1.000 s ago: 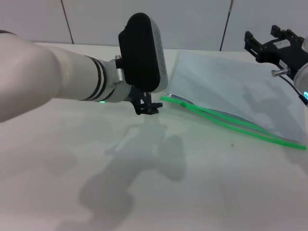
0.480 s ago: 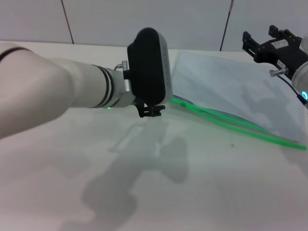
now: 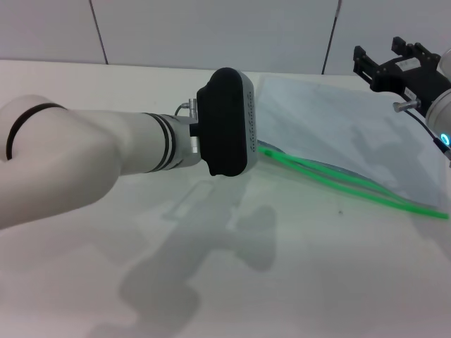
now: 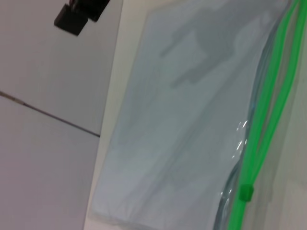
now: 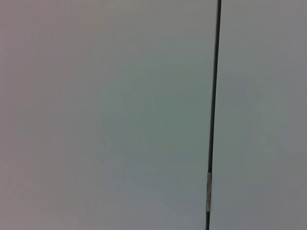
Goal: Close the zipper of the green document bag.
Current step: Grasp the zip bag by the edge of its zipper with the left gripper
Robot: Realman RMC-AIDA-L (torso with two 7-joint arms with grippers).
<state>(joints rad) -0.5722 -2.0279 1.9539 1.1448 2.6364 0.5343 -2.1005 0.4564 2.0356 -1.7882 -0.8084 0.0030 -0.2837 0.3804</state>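
The green document bag (image 3: 331, 127) lies flat on the white table at the right, pale and translucent. Its zipper (image 3: 352, 189) runs along the near edge as two bright green strips that stand apart. In the left wrist view the bag (image 4: 182, 120) fills much of the frame. There the zipper strips (image 4: 268, 120) join at a small green slider tab (image 4: 246, 192). My left arm's black wrist housing (image 3: 225, 123) hangs over the zipper's left end and hides the left gripper in the head view. My right gripper (image 3: 394, 63) is parked high at the far right.
The white table (image 3: 296, 282) stretches toward me, with the arm's shadow on it. A panelled wall stands behind the table. The right gripper's black tip (image 4: 79, 14) shows far off in the left wrist view. The right wrist view holds only wall and a dark seam (image 5: 213, 96).
My left arm has moved right toward the zipper's left end. Its small black fingertips, seen below the housing earlier, are now hidden. The right arm has not moved.
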